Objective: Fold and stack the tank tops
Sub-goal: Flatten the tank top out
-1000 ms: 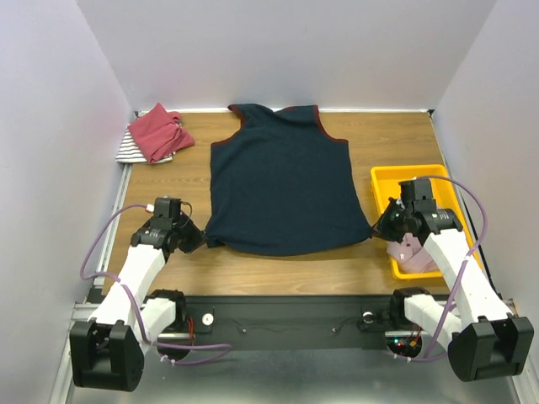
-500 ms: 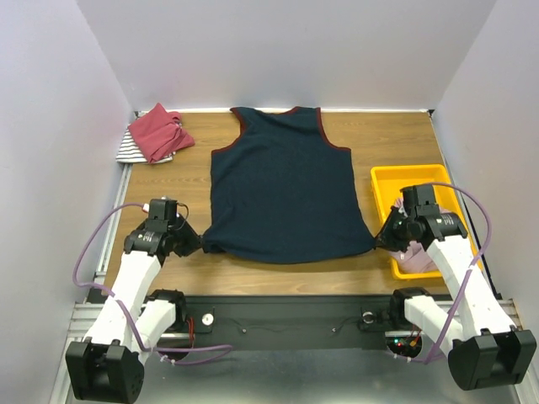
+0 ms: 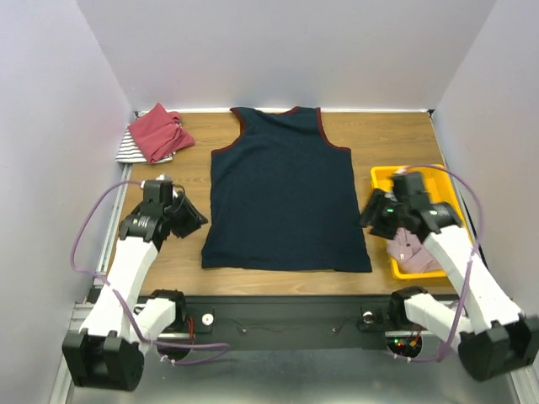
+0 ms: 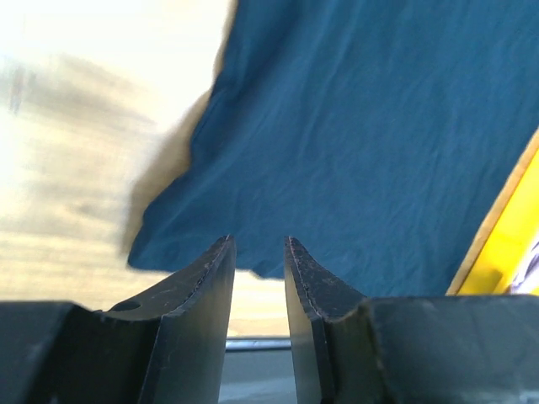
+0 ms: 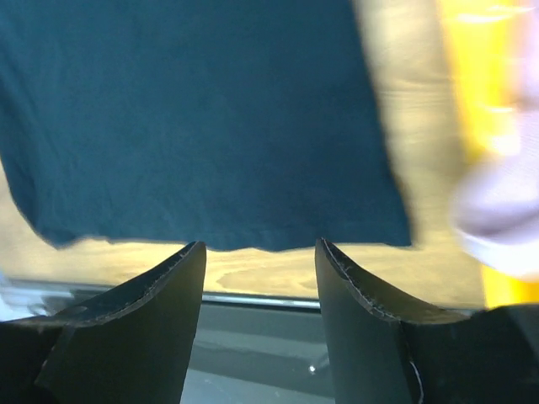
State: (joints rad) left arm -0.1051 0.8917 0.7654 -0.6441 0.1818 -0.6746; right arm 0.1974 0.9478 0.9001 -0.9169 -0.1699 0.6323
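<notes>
The navy tank top (image 3: 282, 194) with maroon trim lies spread flat on the wooden table, neck toward the back wall. My left gripper (image 3: 192, 220) hovers just off its lower left corner, open and holding nothing; the left wrist view shows the navy cloth (image 4: 362, 151) beyond the empty gripper (image 4: 257, 244). My right gripper (image 3: 368, 215) is by the lower right corner, open and empty (image 5: 259, 246), with the hem (image 5: 194, 118) ahead of it. A red tank top (image 3: 158, 133) lies on a striped one (image 3: 129, 151) at the back left. A pale pink one (image 3: 413, 248) sits in the tray.
The yellow tray (image 3: 425, 178) stands at the right edge of the table, close beside my right arm, and shows in both wrist views (image 4: 505, 244) (image 5: 476, 76). A metal rail (image 3: 278, 324) runs along the near edge. White walls enclose the table.
Both grippers opened and let go of the navy top's lower corners, then drew up and away. The hem dropped flat onto the table.
</notes>
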